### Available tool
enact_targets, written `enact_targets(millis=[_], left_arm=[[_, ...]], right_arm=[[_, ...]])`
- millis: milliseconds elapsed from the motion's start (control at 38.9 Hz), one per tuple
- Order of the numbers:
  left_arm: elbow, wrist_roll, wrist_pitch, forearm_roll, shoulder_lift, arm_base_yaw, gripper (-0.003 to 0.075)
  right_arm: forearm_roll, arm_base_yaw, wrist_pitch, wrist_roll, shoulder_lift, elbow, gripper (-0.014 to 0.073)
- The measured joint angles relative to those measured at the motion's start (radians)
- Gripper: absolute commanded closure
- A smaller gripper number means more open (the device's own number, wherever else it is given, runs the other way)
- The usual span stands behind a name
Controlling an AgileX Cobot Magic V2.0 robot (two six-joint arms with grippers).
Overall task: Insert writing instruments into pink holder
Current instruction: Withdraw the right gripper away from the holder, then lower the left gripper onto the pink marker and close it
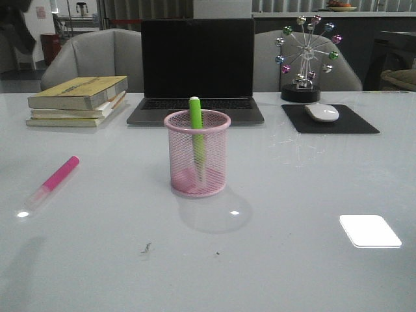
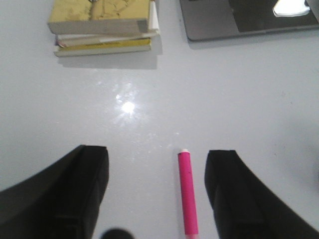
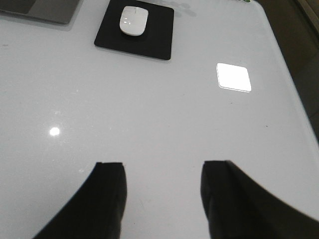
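Observation:
The pink wire-mesh holder [image 1: 197, 153] stands mid-table with the green highlighter [image 1: 196, 130] upright inside it, its top above the rim. The pink highlighter [image 1: 54, 179] lies flat on the table at the left, whitish cap end toward the front edge. In the left wrist view the pink highlighter [image 2: 187, 191] lies between the open fingers of my left gripper [image 2: 159, 154], closer to one finger and touching neither. My right gripper [image 3: 163, 165] is open over bare table with nothing between its fingers. Only part of my left gripper shows in the front view, at the top left edge.
A stack of books [image 1: 79, 100] sits at the back left and a laptop [image 1: 197, 71] behind the holder. A mouse [image 1: 322, 112] on a black pad [image 1: 328, 120] and a ferris-wheel ornament [image 1: 305, 58] stand at the back right.

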State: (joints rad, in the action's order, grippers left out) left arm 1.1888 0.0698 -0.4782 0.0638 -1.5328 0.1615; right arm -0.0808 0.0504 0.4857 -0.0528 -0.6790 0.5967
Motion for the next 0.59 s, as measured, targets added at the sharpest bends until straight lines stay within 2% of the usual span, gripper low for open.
enact_targets(millis=[257,592], left_arm=[[0.133,-0.002,-0.180,0.021,-0.210,0.023,0.0240],[0.204,-0.002,-0.229,0.024,-0.388,0.023,0.0240]], right_arm=[[0.000,0.000,0.040,0.000,0.000,0.000,0.0138],[0.000,0.000,0.152,0.000,0.000,0.000,0.0138]])
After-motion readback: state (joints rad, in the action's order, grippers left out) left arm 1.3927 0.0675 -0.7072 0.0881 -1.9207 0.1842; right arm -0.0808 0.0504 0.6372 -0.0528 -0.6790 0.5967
